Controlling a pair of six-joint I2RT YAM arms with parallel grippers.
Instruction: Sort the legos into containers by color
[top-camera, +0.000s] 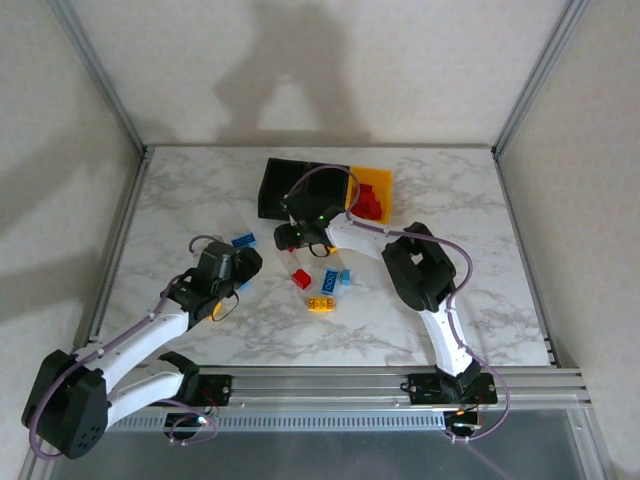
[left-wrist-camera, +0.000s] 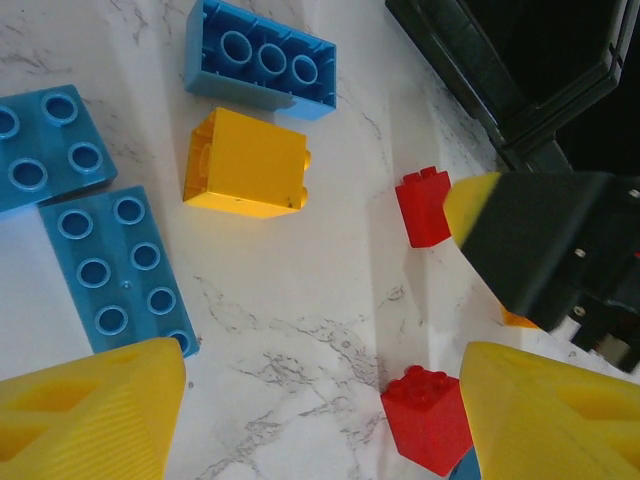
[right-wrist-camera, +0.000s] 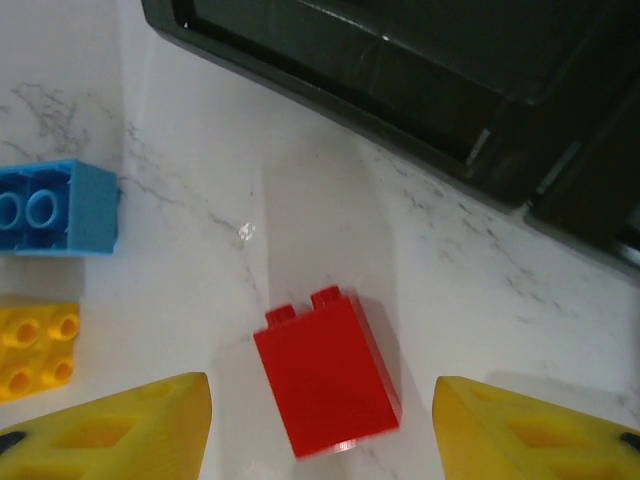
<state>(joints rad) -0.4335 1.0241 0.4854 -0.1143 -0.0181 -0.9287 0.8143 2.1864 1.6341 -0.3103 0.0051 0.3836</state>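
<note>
Right gripper spread wide, fingers flanking red brick lying on side on marble table, near black bin. Brick likely light, rigid, slick; pinch flat side walls. Left gripper likewise spread, empty.

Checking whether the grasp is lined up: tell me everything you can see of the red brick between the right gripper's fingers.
The red brick is a small glossy plastic block lying on its side on the marble table, with two round studs pointing toward the black bin. Slightly rotated, it sits centred between the right gripper's open yellow fingers, touching neither. Only the table touches it; a blue brick and a yellow brick lie apart on its left.
</note>
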